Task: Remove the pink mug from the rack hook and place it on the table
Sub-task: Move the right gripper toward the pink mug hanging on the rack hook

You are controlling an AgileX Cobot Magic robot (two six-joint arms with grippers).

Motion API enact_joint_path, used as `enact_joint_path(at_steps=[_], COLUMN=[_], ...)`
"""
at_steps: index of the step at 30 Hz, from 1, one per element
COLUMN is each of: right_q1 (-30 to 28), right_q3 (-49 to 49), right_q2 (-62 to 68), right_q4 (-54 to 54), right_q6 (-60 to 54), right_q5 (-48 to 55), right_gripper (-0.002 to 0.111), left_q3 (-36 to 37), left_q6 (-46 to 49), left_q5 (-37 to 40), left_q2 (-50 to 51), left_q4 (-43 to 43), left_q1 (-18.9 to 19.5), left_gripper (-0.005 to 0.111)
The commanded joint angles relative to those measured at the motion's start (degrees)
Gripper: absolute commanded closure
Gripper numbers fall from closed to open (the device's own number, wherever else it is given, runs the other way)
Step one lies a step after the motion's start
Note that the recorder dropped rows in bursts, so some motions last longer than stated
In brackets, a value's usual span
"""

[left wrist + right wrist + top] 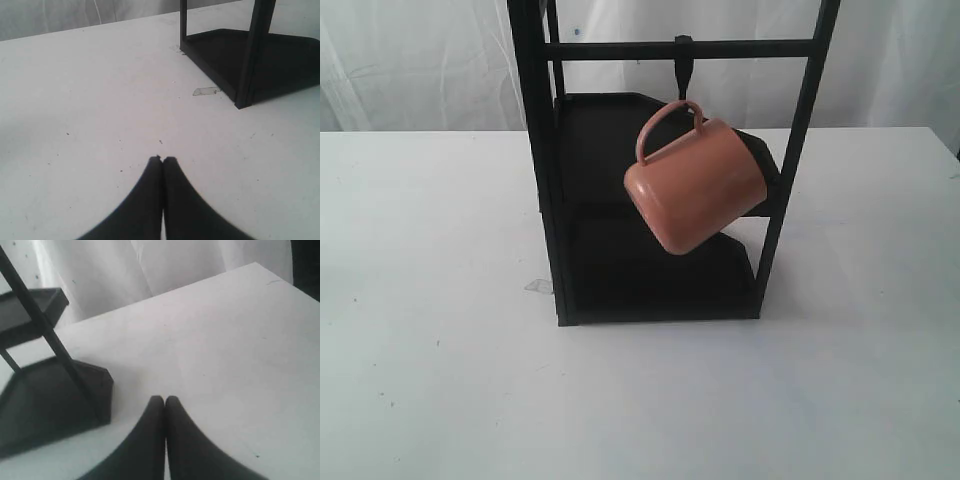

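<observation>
The pink mug (pixel 697 187) hangs tilted by its loop handle from the small black rack hook (pixel 683 62) on the rack's top crossbar, its base turned toward the camera. No gripper shows in the exterior view. In the left wrist view my left gripper (pixel 163 159) is shut and empty above the white table (pixel 90 115), with the rack's foot off to one side. In the right wrist view my right gripper (pixel 164 399) is shut and empty too, well clear of the rack, which stands off to the left. The mug is out of both wrist views.
The tall black two-shelf rack (pixel 545 180) stands on the table (pixel 430 330) near its middle. A small clear tape scrap (pixel 206 91) lies by the rack's front left foot. White curtains (pixel 165 265) hang behind the table's far edge.
</observation>
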Motion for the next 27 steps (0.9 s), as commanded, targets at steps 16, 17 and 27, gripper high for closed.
enact_joint_path(at_steps=[16,17,27], right_q1=[2.01,3.66,13.77], right_q3=[-8.9,-13.25,-40.94], right_q2=[-0.36,-0.36,34.51], right_q4=[4.58,6.61,27.33], right_q6=[5.12,-1.48,-51.81], right_q5=[-6.96,-2.44,36.84], right_gripper=[0.108,0.108,0.089], left_q3=[0.28,0.28,0.28], left_q6=[-0.37,-0.37,-0.37], left_q5=[-0.08,-0.08,-0.08], left_q2=[-0.28,-0.28,-0.28], left_q4=[-0.09,-0.09,-0.09], left_q1=[0.18,0.18,0.18], left_gripper=[0.107,0.107,0.107])
